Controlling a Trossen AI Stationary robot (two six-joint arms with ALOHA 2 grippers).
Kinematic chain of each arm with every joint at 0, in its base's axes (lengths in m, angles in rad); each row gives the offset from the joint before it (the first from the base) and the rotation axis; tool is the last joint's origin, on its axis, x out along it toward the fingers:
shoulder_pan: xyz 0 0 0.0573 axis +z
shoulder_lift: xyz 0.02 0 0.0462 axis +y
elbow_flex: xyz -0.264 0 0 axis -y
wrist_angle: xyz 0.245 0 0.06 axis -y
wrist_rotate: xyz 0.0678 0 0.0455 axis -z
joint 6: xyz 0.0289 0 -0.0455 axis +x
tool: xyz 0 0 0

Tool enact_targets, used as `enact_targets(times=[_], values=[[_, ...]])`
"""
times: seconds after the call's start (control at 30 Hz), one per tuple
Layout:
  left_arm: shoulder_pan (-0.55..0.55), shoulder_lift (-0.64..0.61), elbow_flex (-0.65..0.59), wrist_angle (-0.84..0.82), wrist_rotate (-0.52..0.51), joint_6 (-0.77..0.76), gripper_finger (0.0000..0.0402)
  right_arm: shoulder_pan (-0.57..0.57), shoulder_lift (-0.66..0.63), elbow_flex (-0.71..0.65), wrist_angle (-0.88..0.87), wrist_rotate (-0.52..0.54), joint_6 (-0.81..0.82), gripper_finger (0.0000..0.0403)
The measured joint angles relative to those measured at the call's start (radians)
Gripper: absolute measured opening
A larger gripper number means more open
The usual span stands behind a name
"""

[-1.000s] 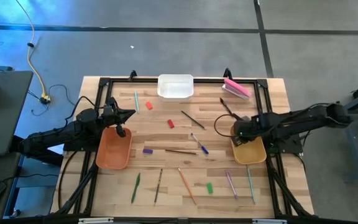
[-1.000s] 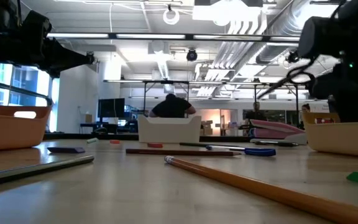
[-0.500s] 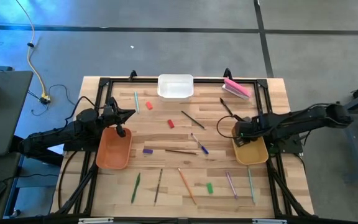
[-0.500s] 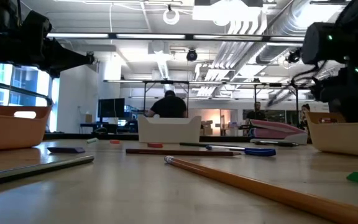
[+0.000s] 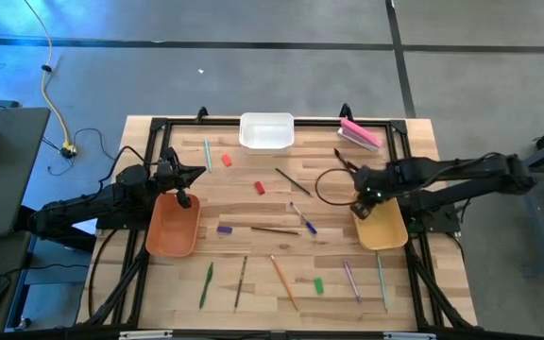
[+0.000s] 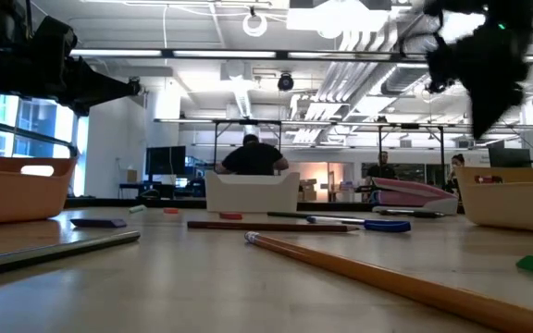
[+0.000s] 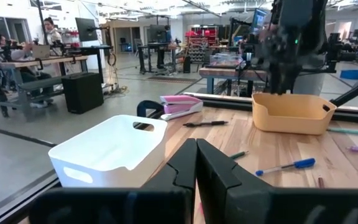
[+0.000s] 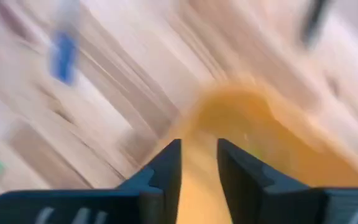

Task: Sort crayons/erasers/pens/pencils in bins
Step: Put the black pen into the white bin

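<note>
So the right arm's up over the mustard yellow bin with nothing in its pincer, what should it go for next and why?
Probably swing toward the blue-purple pen lying on the wooden table. The right pincer sits at the near-centre corner of the mustard yellow plastic bin, fingers slightly apart and empty, and that pen looks like one of the closest loose sticks on its side.

Two dark robot arms are working over a wooden table (image 5: 414,132) strewn with school supplies. The right gripper (image 5: 366,192) is hovering at the upper-left corner of the mustard yellow bin (image 5: 381,229), while the left gripper (image 5: 183,197) is waiting above the top edge of the orange-brown bin (image 5: 171,232). A white bin (image 5: 266,131) is sitting at the table's far edge, with a pink stapler (image 5: 359,134) lying near the far right corner. A red crayon (image 5: 260,188), a purple crayon (image 5: 224,229), a green crayon (image 5: 318,284) and an orange pencil (image 5: 282,279) are lying scattered between the bins.
</note>
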Motion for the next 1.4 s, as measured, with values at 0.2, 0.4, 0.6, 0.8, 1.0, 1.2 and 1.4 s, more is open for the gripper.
enact_targets(times=[0.2, 0.4, 0.6, 0.8, 1.0, 1.2, 1.4], values=[[0.000, 0.000, 0.000, 0.000, 0.000, -0.015, 0.0000, -0.082, 0.000, -0.025, 0.314, 0.021, -0.225, 0.0007], [0.000, 0.000, 0.000, 0.004, 0.004, -0.054, 0.0000, -0.232, 0.005, -0.203, 0.705, -0.141, -0.333, 0.0005], [0.000, 0.004, 0.000, 0.011, 0.006, -0.139, 0.0000, -0.363, 0.008, -0.220, 0.664, -0.138, -0.375, 0.0008], [0.000, 0.072, 0.000, 0.063, 0.006, -0.200, 0.0000, -0.488, 0.033, -0.193, 0.546, -0.137, -0.423, 0.0033], [0.000, 0.198, 0.000, 0.139, 0.014, -0.256, 0.0000, -0.574, 0.135, -0.191, 0.515, -0.118, -0.454, 0.0091], [0.000, 0.317, 0.000, 0.218, 0.015, -0.305, 0.0000, -0.617, 0.267, -0.191, 0.518, -0.102, -0.482, 0.0121], [0.000, 0.392, 0.000, 0.277, 0.015, -0.333, 0.0000, -0.645, 0.330, -0.191, 0.527, -0.051, -0.498, 0.0124]])
